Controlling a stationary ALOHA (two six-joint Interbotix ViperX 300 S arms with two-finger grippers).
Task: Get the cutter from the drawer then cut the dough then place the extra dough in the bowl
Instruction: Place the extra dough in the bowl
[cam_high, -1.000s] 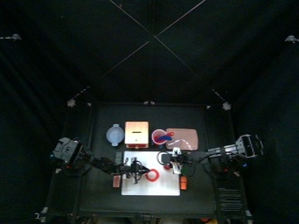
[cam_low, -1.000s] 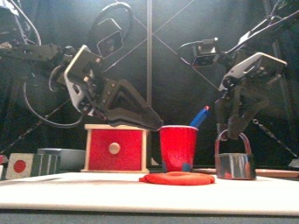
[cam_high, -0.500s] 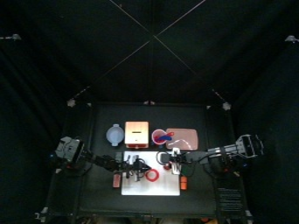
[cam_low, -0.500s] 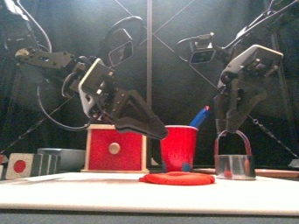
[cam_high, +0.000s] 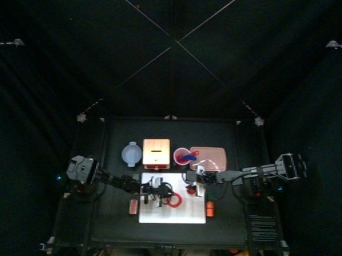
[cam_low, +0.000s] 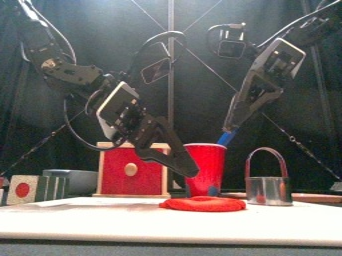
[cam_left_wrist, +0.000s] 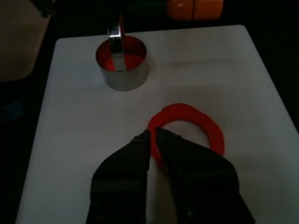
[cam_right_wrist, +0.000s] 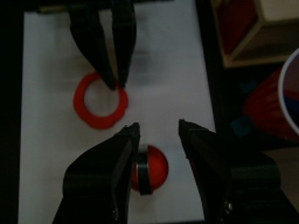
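Note:
The round metal cutter (cam_low: 269, 188) stands upright on the white cutting board (cam_low: 94, 208) at the right, with a red disc of dough inside it (cam_left_wrist: 121, 59). A red dough ring (cam_low: 203, 203) lies flat at the board's middle. My left gripper (cam_low: 195, 171) slants down just above the ring's edge (cam_left_wrist: 187, 131), jaws part open with nothing held. My right gripper (cam_low: 238, 112) hangs high, apart from the cutter, jaws open and empty. In the right wrist view the cutter (cam_right_wrist: 153, 166) shows below the right gripper (cam_right_wrist: 158, 131), and the ring (cam_right_wrist: 103, 98) lies beyond.
Behind the board stand the wooden box with the red drawer front (cam_low: 131, 170) and a red cup (cam_low: 205, 168) holding a blue knife (cam_low: 230, 133). The blue-grey bowl (cam_high: 130, 153) sits at the back left.
My right gripper has let go of the cutter's handle and risen up and back. My left gripper has swung down toward the dough ring.

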